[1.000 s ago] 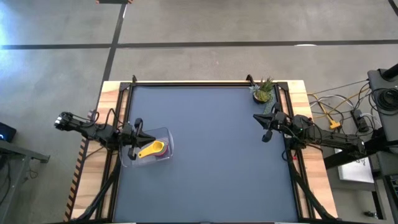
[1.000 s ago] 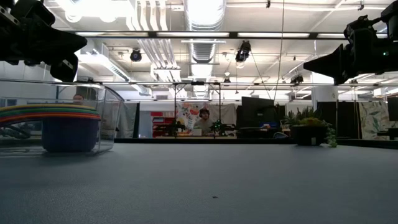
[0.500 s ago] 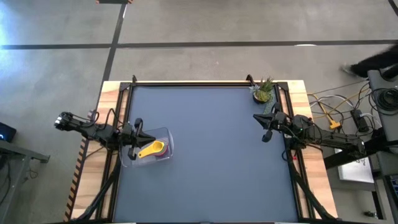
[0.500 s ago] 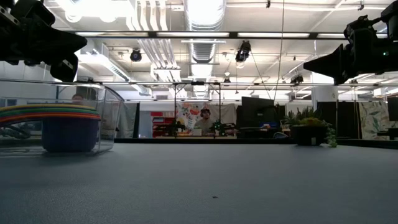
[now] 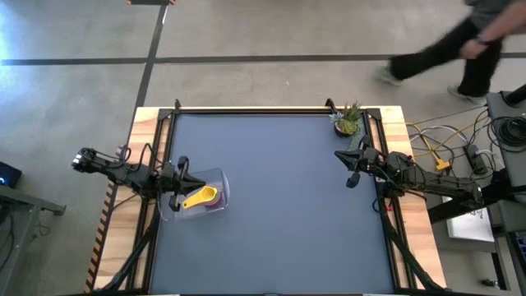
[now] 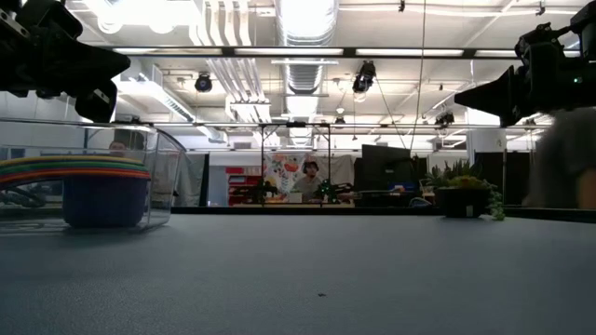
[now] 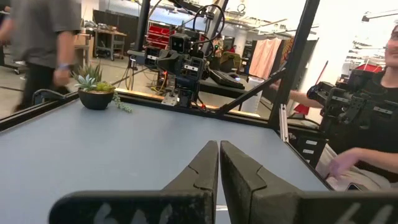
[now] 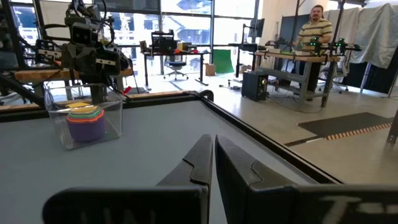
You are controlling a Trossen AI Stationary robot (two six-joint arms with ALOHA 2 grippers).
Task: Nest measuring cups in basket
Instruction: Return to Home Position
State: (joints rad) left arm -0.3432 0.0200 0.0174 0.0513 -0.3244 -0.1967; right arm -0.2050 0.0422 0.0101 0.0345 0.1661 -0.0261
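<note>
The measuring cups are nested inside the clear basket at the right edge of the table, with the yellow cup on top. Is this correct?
Not fully. In the high view the basket with the measuring cups stands at the left edge of the table, not the right. The rest holds: nested inside, yellow cup on top.

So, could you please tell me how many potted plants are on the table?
1. The potted plant stands at the table's far right corner, just beyond the right arm. No other shows, and little of the table is hidden.
</note>
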